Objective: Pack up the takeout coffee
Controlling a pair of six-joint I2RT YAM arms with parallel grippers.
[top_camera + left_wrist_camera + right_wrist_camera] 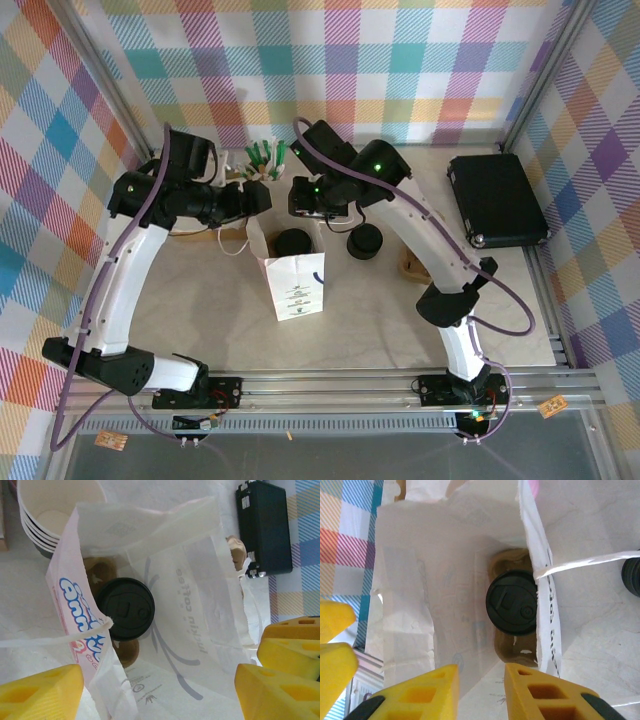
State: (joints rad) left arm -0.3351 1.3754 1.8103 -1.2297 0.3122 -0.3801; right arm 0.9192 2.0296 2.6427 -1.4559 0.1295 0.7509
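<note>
Left wrist view: takeout coffee mid-frame inside bag; left gripper wide, empty; right gripper barely parted, hold unclear; best leave coffee in bag.

Through the bag wall I see grey lettering in reverse: one word reads "coffee", the other I can't make out. Blue bubble letters edged in pink on its outer face begin "An". From above, the front print is too small to read.
</note>
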